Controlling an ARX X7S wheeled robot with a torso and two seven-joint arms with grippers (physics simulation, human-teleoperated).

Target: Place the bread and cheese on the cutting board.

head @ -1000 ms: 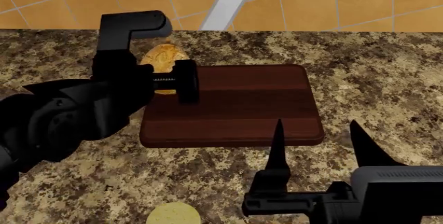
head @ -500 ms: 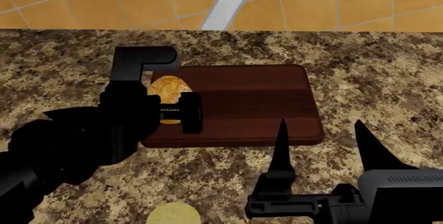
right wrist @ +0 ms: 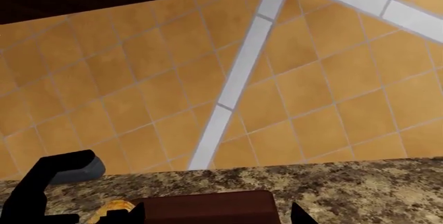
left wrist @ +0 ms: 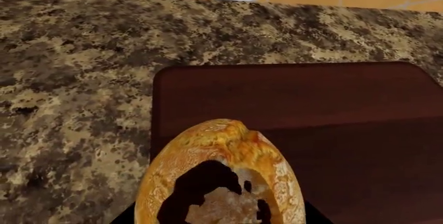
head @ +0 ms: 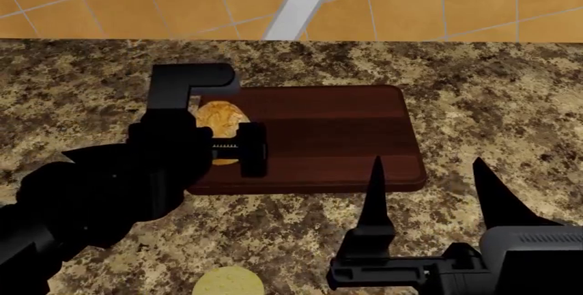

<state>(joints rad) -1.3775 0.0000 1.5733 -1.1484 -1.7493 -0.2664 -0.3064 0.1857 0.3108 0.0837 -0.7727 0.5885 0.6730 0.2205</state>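
The left gripper [head: 223, 141] is clamped on the bread [head: 218, 119], holding it over the left end of the cutting board [head: 337, 134]. The roll looks light and crusty; a gentle squeeze across its middle suits it. The right gripper [head: 424, 192] stands spread and empty. The cheese [head: 228, 283] sits at bottom centre.

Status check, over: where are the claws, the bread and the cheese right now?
Left claw shut on bread, over cutting board left end. Right claw open, empty, near counter edge. Cheese on counter, off the board. Nothing blocking.
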